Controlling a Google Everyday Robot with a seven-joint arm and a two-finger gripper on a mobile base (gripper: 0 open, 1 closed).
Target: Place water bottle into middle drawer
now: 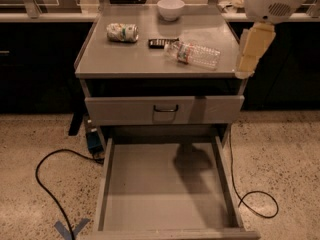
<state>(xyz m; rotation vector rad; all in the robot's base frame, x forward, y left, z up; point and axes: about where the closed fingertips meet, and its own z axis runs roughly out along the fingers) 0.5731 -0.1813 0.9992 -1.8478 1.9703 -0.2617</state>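
Your gripper (245,68) hangs at 2 o'clock, just off the cabinet top (140,59), and the arm (272,1) above it runs off the top edge. At 6 o'clock, the bottom edge clips the open middle drawer (150,204) at its front lip. The small dark object (161,43) just beside the water bottle (195,54) looks like a remote control.
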